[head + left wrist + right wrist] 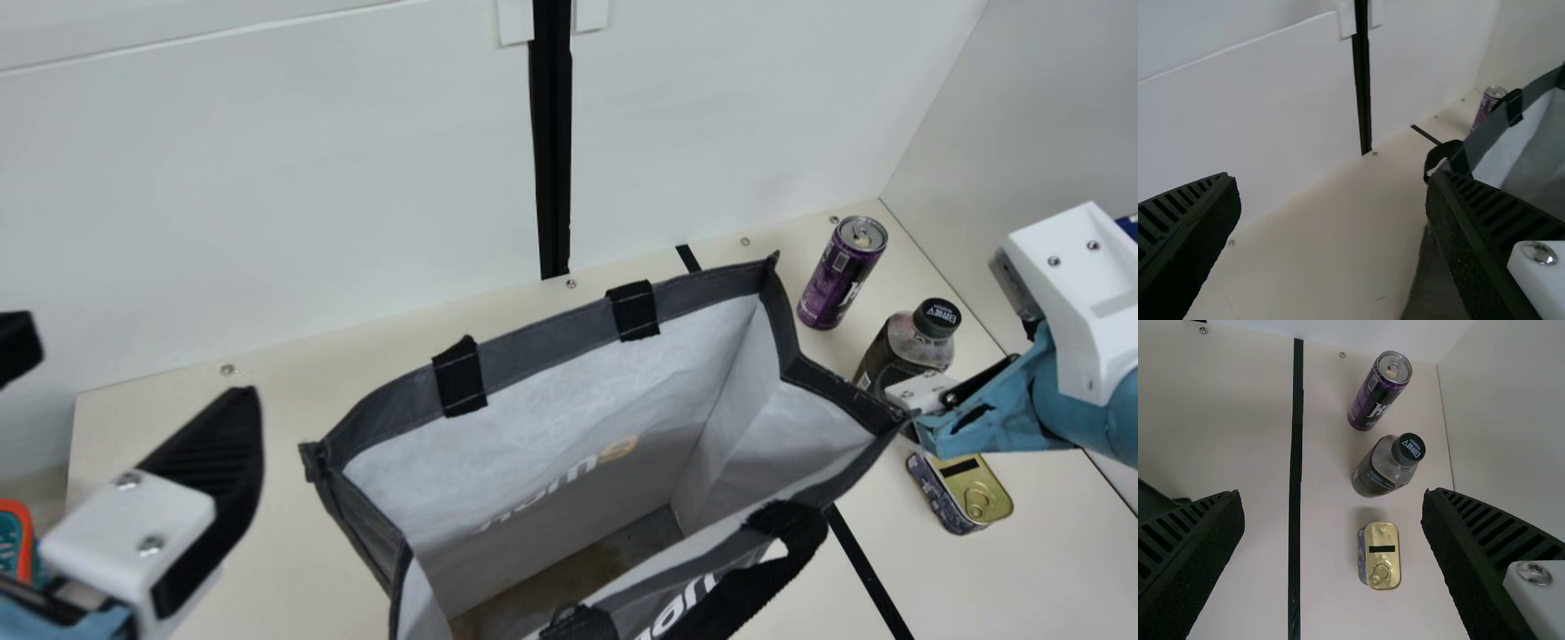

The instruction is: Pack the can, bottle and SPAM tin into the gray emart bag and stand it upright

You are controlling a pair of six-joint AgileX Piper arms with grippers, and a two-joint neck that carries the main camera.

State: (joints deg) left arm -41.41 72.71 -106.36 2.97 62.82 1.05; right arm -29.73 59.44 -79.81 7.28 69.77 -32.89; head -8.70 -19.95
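Observation:
The gray bag (542, 307) stands open-topped in the main view, its inside showing no items; its rim and handle (1458, 160) appear in the left wrist view. To its right are the purple can (840, 276), upright, the black-capped bottle (902, 351), and the gold-topped tin (969, 493). The right wrist view has the can (1375, 397), bottle (1385, 467) and tin (1380, 553) in a row. My left gripper (120, 400), left of the bag, stands open and empty, also as left gripper (1331, 177). My right gripper (929, 391) is beside the bag's right corner; the right gripper (1331, 495) is open above the table.
White walls (267, 196) close off the back and right of the cream table (178, 427). A black strip (1296, 453) runs along the tabletop between bag and items. An orange-and-teal object (16, 538) is at the main view's left edge.

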